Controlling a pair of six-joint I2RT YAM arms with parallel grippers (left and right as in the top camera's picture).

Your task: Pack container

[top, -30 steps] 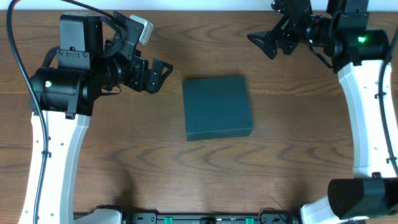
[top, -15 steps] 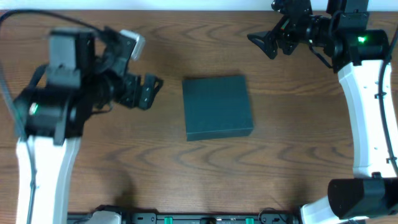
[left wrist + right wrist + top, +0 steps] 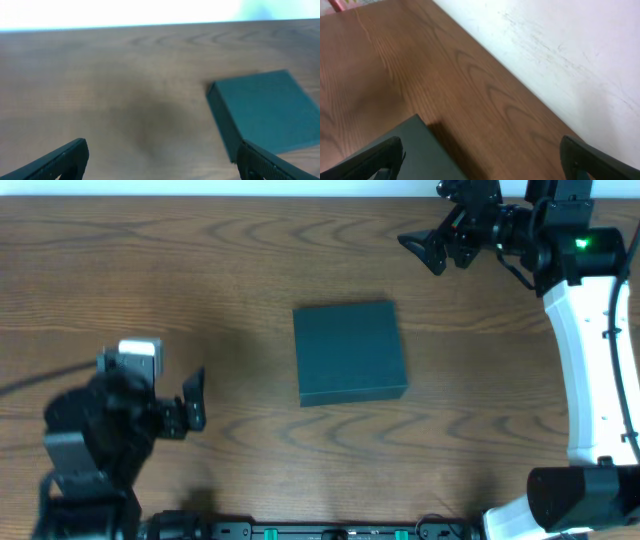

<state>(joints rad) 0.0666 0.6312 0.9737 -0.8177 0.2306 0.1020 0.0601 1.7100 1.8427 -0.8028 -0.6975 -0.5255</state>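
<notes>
1. Leaves the teal container (image 3: pixel 350 353) lid-down at the middle of the wooden table (image 3: pixel 200 280), reachable by both arms.
2. Holds the left gripper (image 3: pixel 195 408) near-left, well apart from it, jaws spread, empty.
3. Parks the right gripper (image 3: pixel 425 248) far-right, jaws likewise spread and empty, probably to stay clear of the lid.

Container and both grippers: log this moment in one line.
container: closed, untouched | left gripper: open, empty, clear of container | right gripper: open, empty, clear of container
</notes>
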